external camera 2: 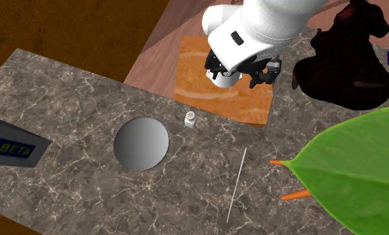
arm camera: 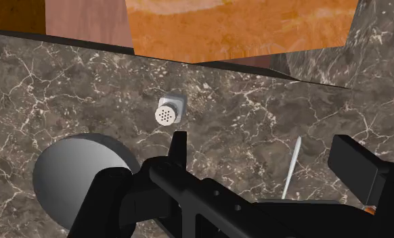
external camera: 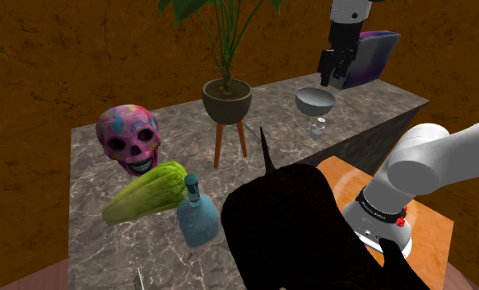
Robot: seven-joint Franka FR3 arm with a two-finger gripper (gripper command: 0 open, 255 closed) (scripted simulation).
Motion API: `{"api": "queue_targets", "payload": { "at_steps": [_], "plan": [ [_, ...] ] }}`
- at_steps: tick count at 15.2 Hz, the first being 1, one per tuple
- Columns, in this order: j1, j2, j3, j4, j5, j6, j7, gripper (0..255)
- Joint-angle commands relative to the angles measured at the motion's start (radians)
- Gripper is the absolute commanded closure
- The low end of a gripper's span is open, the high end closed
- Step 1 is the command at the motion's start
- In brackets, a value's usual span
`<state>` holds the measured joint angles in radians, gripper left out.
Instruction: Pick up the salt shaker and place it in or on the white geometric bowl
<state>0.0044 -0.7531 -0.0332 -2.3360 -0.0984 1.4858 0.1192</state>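
Progress: early; salt shaker [external camera: 318, 129] not yet lifted; it stands on the marble desk [external camera: 90, 247] in the upper right of the shoulder view, just below the grey-shaded bowl [external camera: 315, 101] and apart from it; bowl empty. Jaws released, fingers apart, nothing between them; they hang above bowl and shaker. Left to do: descend, grasp, lift, set in bowl. Orientation: shaker looks upright, long axis vertical, perforated cap pointing up; in the second exterior view it sits mid-frame, up and right of the bowl, near the desk edge.
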Motion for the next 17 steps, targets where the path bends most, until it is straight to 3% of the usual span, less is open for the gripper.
{"api": "queue_targets", "payload": {
  "at_steps": [1,9,17],
  "plan": [
    [0.0,0.0,0.0,0.0,0.0,0.0,0.0,0],
    [-0.061,-0.008,-0.079,-0.245,-0.082,0.281,-0.009,0],
    [-0.137,0.098,-0.172,-0.406,-0.179,0.595,-0.01,0]
  ]
}}
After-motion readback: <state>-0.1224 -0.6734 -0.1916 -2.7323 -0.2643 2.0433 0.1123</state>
